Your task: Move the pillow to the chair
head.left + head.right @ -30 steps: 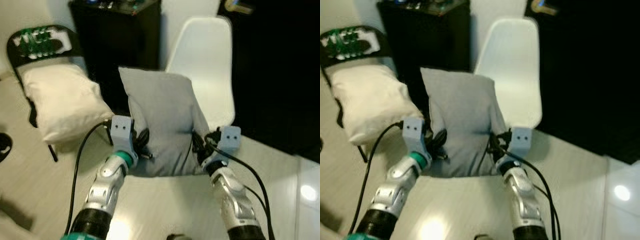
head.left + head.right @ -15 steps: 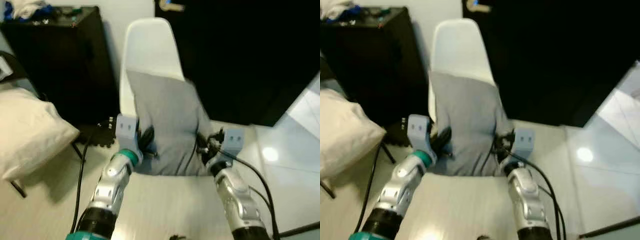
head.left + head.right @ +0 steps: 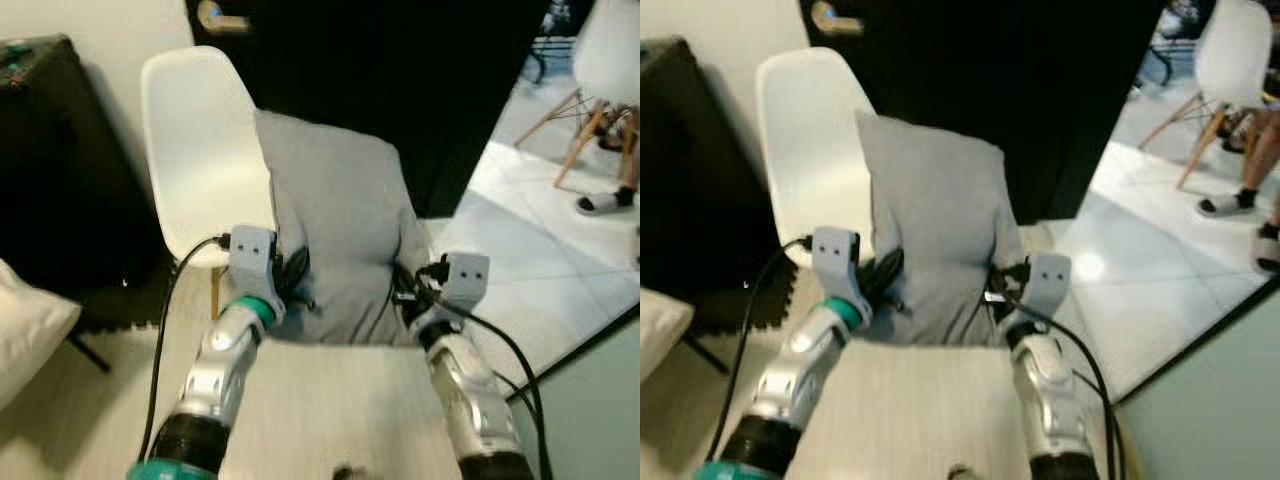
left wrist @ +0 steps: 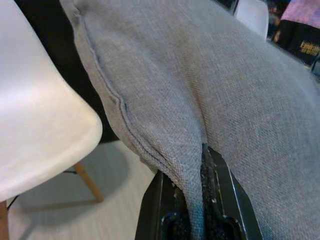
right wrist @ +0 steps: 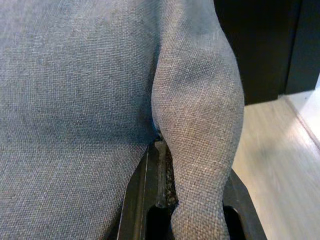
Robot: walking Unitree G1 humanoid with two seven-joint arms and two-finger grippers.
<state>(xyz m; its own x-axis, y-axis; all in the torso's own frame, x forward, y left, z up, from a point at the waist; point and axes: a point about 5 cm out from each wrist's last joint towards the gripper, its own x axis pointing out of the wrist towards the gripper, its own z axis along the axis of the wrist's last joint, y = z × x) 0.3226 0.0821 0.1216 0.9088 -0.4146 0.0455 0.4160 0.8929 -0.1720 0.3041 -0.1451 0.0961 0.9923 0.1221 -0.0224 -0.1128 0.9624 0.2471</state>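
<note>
I hold a grey fabric pillow (image 3: pixel 340 230) upright in front of me, between both arms. My left gripper (image 3: pixel 288 285) is shut on a fold at its lower left edge; in the left wrist view the cloth (image 4: pixel 200 100) is pinched between the black fingers (image 4: pixel 222 190). My right gripper (image 3: pixel 405 290) is shut on the lower right edge, with fabric (image 5: pixel 200 125) squeezed between its fingers (image 5: pixel 142 195). A white plastic chair (image 3: pixel 200 150) with wooden legs stands just left of the pillow, seat bare.
A black door (image 3: pixel 400 60) with a brass handle (image 3: pixel 222 18) stands behind the pillow. A dark cabinet (image 3: pixel 50 160) is at far left, with a cream pillow (image 3: pixel 25 330) below it. At right, another white chair (image 3: pixel 1230 60) and a person's legs (image 3: pixel 1270 170) on a tiled floor.
The view has swung right: the white chair now lies left of the pillow, and the tiled room at right has come into sight. Both grippers keep hold of the pillow.
</note>
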